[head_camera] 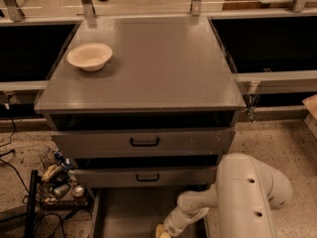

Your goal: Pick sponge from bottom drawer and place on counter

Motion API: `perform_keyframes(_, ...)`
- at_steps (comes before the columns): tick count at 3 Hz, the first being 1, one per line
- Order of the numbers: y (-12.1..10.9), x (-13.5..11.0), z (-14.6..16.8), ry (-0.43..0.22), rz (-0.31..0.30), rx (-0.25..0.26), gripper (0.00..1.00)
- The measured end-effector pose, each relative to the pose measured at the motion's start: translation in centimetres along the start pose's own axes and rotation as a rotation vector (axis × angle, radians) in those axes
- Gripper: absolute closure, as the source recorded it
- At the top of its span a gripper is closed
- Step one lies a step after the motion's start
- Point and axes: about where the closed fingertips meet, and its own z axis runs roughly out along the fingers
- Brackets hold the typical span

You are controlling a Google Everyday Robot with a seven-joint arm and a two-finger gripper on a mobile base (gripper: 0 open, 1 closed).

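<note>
Camera view: the table (163, 68), the flat grey top of a drawer cabinet, is seen from above and in front. A cream bowl (89, 56) is set near the table's left edge, toward the far left corner; nothing else is seen on it. Below the front edge, two upper drawers with black handles are shown: the top drawer (144, 142) closed, the middle drawer (147, 177) closed or nearly so. The bottom drawer (124, 214) is pulled out, its flat grey floor showing at the lower edge of the frame. The white arm (247, 195) is bent down from the right. The hand (161, 231) is lowered into the bottom drawer near its front right part and is cut by the frame's lower edge. Whether the hand is released, clenched or grasping anything cannot be told.

The sponge is not made out. It is judged to lie under the hand or below the frame edge, inside the bottom drawer; none is seen on the table.

Step in hand, as judged: reach and grasp in the drawer, early in the task. Next, a firm hold on the sponge is needed. A lift straight up is then called for, clear of the middle drawer's front, followed by a carry over the front edge to a bare part of the table, away from the bowl.
</note>
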Motion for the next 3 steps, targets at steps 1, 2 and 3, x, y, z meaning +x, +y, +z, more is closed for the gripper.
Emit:
perform_keyframes(1, -0.2, 1.1, -2.4, -0.080, 0.031, 0.001, 0.00)
perform_keyframes(2, -1.9, 2.4, -7.6, -0.141, 0.073, 0.059, 0.00)
perform_keyframes(3, -4.5, 5.0, -14.8, -0.178, 0.149, 0.163, 0.00)
